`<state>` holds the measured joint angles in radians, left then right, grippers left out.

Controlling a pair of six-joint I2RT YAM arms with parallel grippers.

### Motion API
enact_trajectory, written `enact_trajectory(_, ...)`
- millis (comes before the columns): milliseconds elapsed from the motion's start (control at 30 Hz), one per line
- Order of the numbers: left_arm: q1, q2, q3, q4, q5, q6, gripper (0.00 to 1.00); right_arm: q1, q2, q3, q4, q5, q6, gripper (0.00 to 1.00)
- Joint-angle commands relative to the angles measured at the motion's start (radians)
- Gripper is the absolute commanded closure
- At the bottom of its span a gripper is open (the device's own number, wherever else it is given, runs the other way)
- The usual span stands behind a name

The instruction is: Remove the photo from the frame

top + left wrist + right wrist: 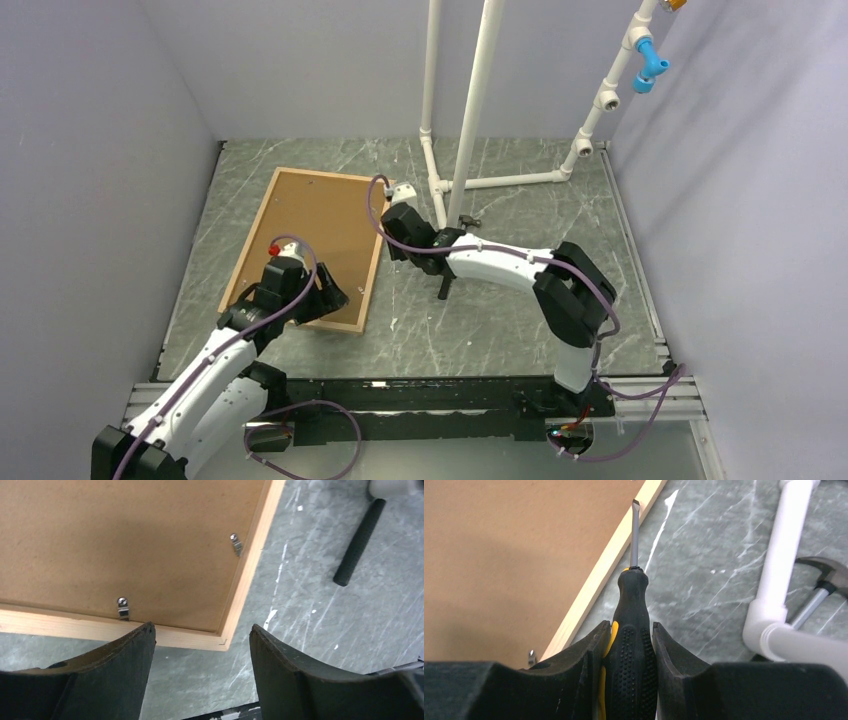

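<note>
Gripping a screwdriver (634, 595), the right gripper (629, 630) holds its blade over the right rail of the frame (594, 580); the left gripper (202, 635) gapes empty over the near-right corner, open table (325, 645) beside. Face-down near the table's left edge, the frame keeps the photo out of sight.

Left end effector (201, 627), jaws apart, above frame (246, 575) corner; two metal clips (122, 607) on backing board (125, 540).

You're looking at a pale natural-wood frame (75, 623) around a plain brown backing board (125, 535), with silver clips (122, 607). The bench (320, 630) is dark grey-green, veined white like marble. The screwdriver (630, 645) has a black handle with a yellow stripe and a grey shaft. The pipes (475, 100) are white, with one blue fitting (651, 68).
</note>
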<state>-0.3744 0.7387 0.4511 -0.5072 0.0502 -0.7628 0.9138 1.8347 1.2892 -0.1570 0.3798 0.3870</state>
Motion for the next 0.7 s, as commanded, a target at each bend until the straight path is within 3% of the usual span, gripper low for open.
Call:
enact_trajectory(0,0.000,-0.023,-0.049,-0.016,-0.047,-0.052,0.28,-0.063,0.056,0.128,0.045,-0.015,-0.020,1.00)
enact_trajectory(333,0.000,0.039,-0.057,0.016,-0.047,-0.028,0.30,-0.101,0.137,0.188,0.086,-0.099,-0.050,1.00)
enact_trajectory(667,0.000,0.002,-0.061,-0.019,-0.047,-0.027,0.30,-0.102,0.153,0.181,0.066,-0.149,-0.025,1.00)
